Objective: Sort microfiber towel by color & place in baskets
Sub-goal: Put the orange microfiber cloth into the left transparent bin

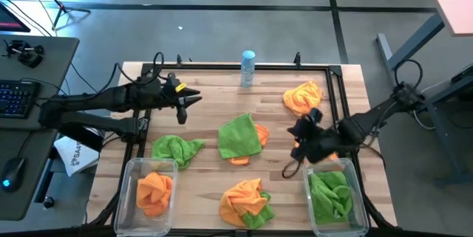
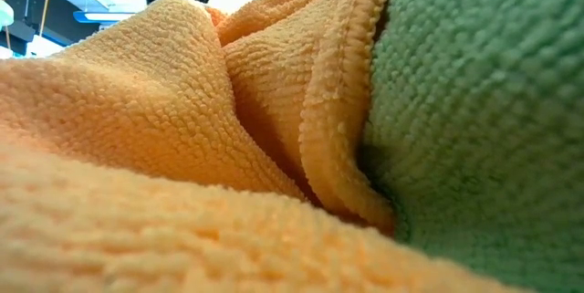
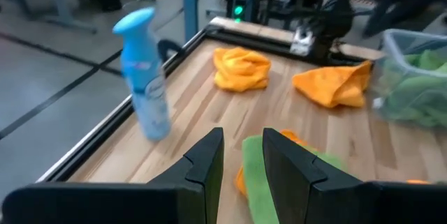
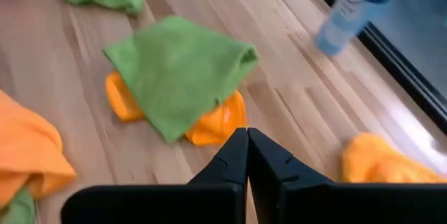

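Orange and green microfiber towels lie scattered on the wooden table. A green towel point(image 1: 240, 135) point(image 4: 178, 74) covers an orange one point(image 4: 213, 126) at the middle. Another green towel point(image 1: 176, 149) lies left, an orange one point(image 1: 303, 97) point(image 3: 242, 68) far right, and an orange-and-green heap point(image 1: 247, 200) at the near edge. The left basket point(image 1: 133, 209) holds an orange towel point(image 1: 154, 191); the right basket point(image 1: 361, 206) holds green ones point(image 1: 330, 195). An orange towel point(image 3: 334, 84) lies under the right arm. My left gripper point(image 1: 190, 98) point(image 3: 243, 161) hovers open at far left. My right gripper point(image 1: 297, 138) point(image 4: 246, 155) is shut, empty, beside the middle towels.
A white-and-blue bottle point(image 1: 247, 68) point(image 3: 145, 77) stands at the far edge by the black frame point(image 1: 222, 66). The low view is filled by an orange towel point(image 2: 182, 147) and a green one point(image 2: 493, 101) right at the lens. Bare wood point(image 1: 214, 104) lies between the arms.
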Available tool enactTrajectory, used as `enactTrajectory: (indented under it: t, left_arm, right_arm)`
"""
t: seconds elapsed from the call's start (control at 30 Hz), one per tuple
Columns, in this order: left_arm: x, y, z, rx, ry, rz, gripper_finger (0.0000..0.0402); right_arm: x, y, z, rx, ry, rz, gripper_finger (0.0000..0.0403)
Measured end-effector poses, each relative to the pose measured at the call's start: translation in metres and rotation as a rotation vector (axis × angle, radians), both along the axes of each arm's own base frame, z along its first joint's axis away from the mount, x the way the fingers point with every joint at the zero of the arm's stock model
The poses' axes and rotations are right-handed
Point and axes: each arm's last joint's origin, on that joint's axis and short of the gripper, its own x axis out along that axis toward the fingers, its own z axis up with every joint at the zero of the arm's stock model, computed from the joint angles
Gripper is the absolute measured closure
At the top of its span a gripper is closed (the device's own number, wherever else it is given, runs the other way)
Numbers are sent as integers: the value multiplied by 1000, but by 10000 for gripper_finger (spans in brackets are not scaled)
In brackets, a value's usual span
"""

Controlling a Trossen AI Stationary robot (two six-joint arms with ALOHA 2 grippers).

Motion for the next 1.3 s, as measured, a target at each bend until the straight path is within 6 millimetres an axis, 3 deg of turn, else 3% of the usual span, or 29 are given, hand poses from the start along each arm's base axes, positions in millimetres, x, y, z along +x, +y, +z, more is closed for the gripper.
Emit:
enactTrajectory:
  t: [0.23, 0.47, 0.57, 0.73, 0.93, 1.2, 1.3]
  left_arm:
    - [9, -12, -1, -7, -10, -61, 312]
    - [15, -29, -4, -35, -21, -94, 312]
    - [16, -33, -1, -23, -25, -80, 312]
    - [15, -35, 6, -2, -47, -44, 312]
    - [14, -32, 11, 12, -63, 6, 312]
    - [15, -31, 11, 13, -60, 18, 312]
    - [15, -30, 11, 13, -61, 21, 312]
  right_arm:
    - [3, -37, -16, 30, -151, 49, 402]
    - [-6, -68, -22, 60, -250, 116, 403]
    - [-13, -86, -25, 68, -272, 0, 403]
    - [-25, -122, -26, 134, -274, -358, 403]
    - [-26, -157, -30, 301, -201, -527, 403]
    - [-30, -190, -60, 464, 95, -787, 402]
    - [-29, -196, -70, 486, 199, -796, 402]
